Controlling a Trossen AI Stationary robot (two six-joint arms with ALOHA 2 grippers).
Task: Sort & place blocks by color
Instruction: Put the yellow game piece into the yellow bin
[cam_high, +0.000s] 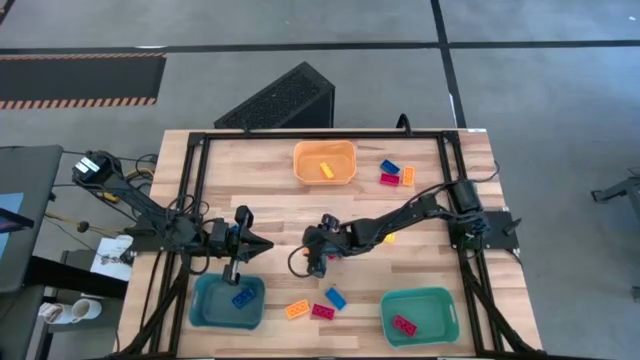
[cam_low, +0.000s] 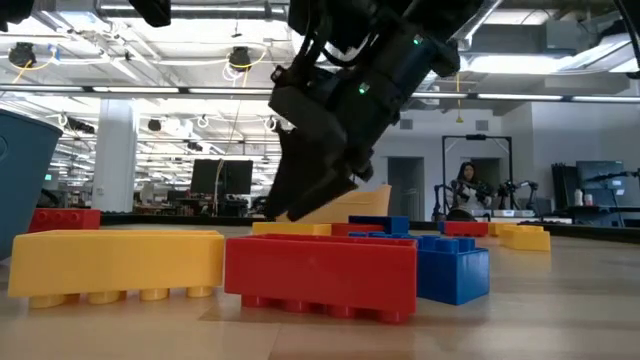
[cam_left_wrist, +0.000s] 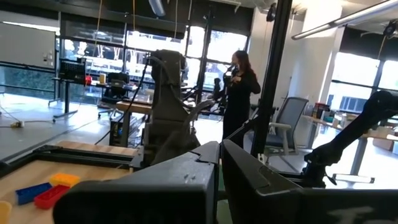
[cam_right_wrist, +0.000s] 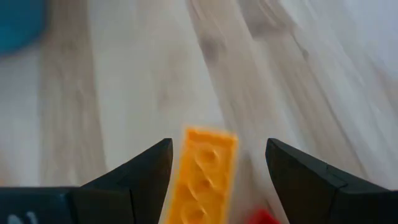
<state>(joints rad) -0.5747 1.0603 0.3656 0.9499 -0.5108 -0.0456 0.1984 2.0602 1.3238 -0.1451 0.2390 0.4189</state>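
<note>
right gripper (cam_right_wrist: 217, 180): spread above an orange block (cam_right_wrist: 202, 180) lying on the surface (cam_high: 270, 215), not pinching | left gripper (cam_high: 262, 246): pressed together, idle in the air near the teal bin (cam_high: 200, 310) | block: light, rigid, slick plastic; best pinched across its long flat sides

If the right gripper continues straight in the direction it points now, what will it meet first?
Probably the yellow-orange block, lying between the open fingers of the right gripper; depth is unclear.
</note>
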